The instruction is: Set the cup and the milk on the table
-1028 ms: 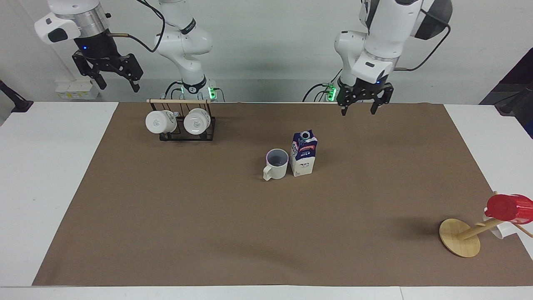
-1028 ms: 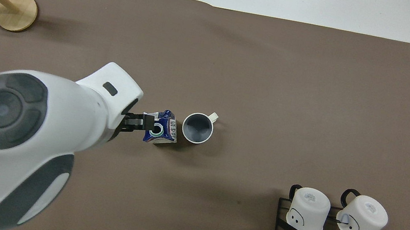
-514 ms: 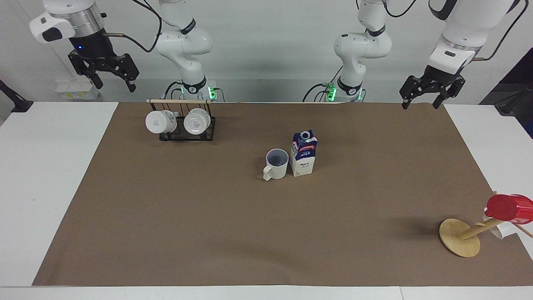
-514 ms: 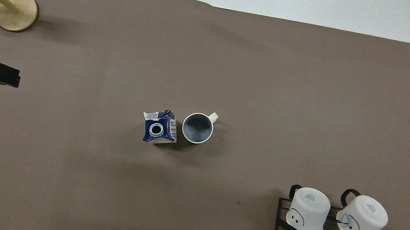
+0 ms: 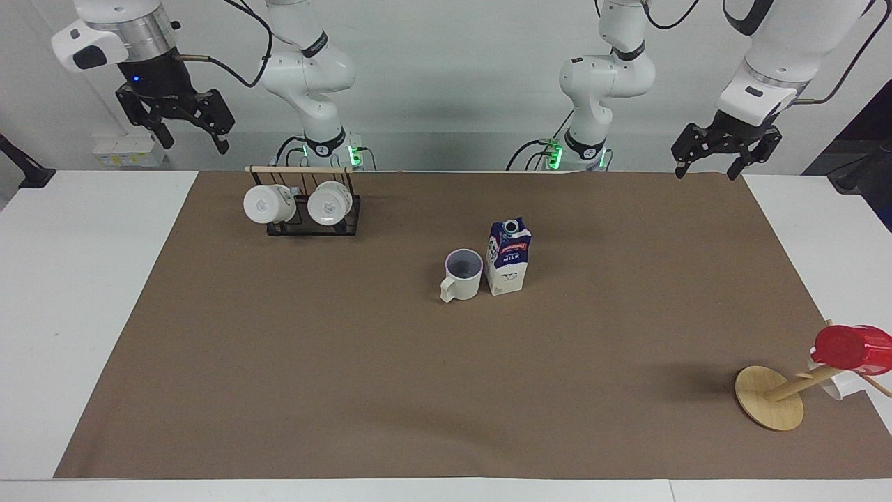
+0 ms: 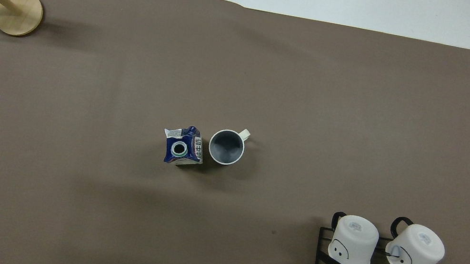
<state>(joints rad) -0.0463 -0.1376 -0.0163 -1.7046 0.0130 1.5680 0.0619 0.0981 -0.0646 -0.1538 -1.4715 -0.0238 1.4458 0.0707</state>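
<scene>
Cup (image 5: 462,273) and milk (image 5: 508,257) upright side by side mid-table (image 5: 90,293), on brown sheet; left gripper (image 5: 723,151) and right gripper (image 5: 178,120) raised, fingers wide, holding nothing.

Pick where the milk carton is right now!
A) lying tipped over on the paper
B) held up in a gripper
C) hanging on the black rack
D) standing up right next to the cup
D: the milk stands upright on the table beside the cup, toward the left arm's end; the left gripper and right gripper, both open, hold nothing.
</scene>
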